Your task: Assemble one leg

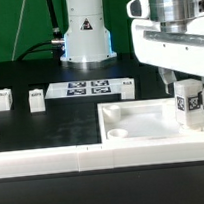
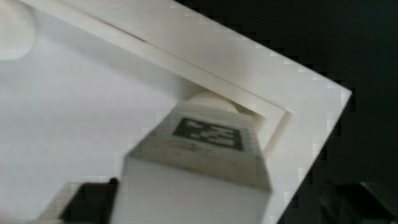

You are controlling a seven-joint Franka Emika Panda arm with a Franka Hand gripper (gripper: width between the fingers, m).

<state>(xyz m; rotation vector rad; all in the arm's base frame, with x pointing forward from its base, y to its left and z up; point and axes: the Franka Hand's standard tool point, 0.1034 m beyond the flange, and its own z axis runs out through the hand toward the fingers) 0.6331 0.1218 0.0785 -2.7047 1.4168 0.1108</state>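
Note:
My gripper (image 1: 186, 87) is open around a leg (image 1: 187, 102), a small white post with a marker tag on its face. The leg stands upright at the tabletop's (image 1: 132, 122) corner at the exterior view's right. In the wrist view the leg (image 2: 205, 150) sits between my gripper's (image 2: 214, 208) dark fingers (image 2: 89, 200), its far end at the raised corner rim of the tabletop (image 2: 267, 75). I cannot tell whether the leg's end is seated in the corner socket.
The marker board (image 1: 89, 88) lies behind the tabletop, before the arm's base (image 1: 84, 36). Loose white legs stand at the exterior view's left (image 1: 2, 98) (image 1: 36, 99), and one stands by the marker board's right end (image 1: 127, 84). The table is black.

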